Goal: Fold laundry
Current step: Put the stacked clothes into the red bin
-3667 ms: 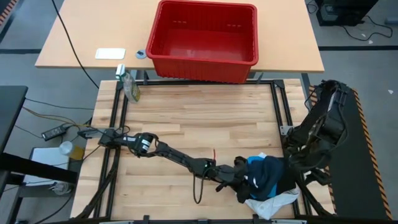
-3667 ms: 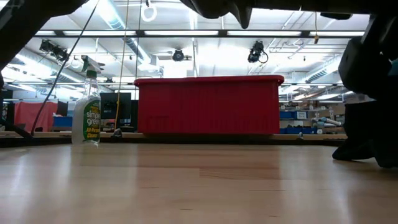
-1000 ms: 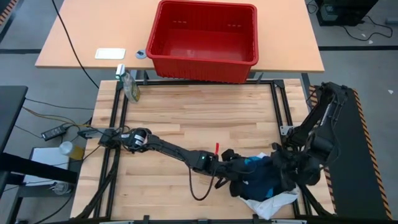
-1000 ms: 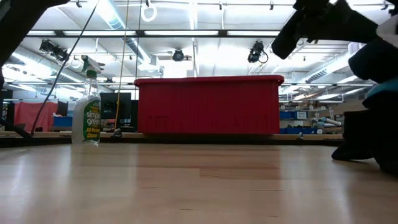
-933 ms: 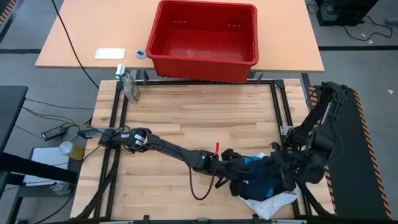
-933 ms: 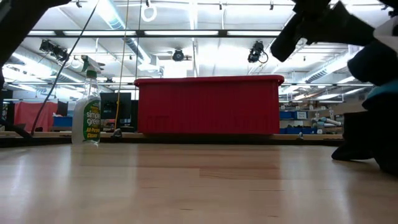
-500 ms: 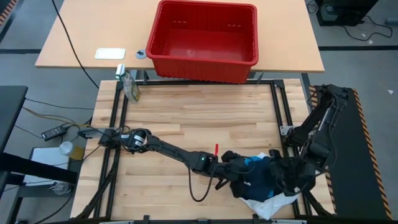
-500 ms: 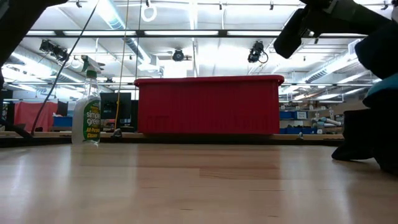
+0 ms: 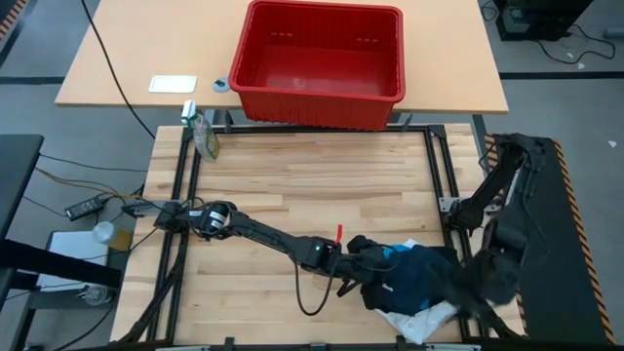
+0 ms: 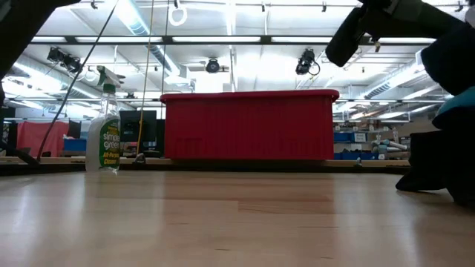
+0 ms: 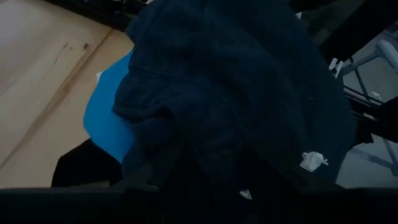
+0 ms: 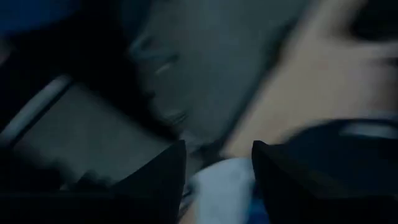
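The laundry lies bunched at the table's near right. A large black garment [image 9: 427, 278] [image 11: 236, 93] sits over a bright blue one [image 9: 394, 257] [image 11: 106, 118], with a white one [image 9: 424, 320] at the near edge. My left gripper [image 9: 364, 269] reaches in from the left, buried in the black cloth. In the low view, black cloth [image 10: 454, 52] and blue cloth [image 10: 462, 105] hang above the tabletop. My right gripper [image 9: 475, 292] [image 12: 217, 171] is blurred at the pile's right side. Its fingers stand apart, with pale cloth [image 12: 219, 182] showing between them. My left gripper is shut on a bunch of the black garment [image 11: 186, 162] at the pile's left side. It comes in from the table's left, slanting down. The cloth itself hides the fingers. The bunch is raised off the table and hangs slack. My right gripper: I cannot tell whether it touches the pale cloth.
A red basket [image 9: 322, 58] [image 10: 249, 126] stands on the table beyond the far edge. A spray bottle [image 9: 202, 132] [image 10: 104, 137] is at the far left corner. Bare wood [image 9: 292, 185] spans the middle and left of the table.
My right gripper has rolled and moved toward the table's near edge, rising a little beside the pile. My left gripper and the raised black cloth have shifted a little sideways.
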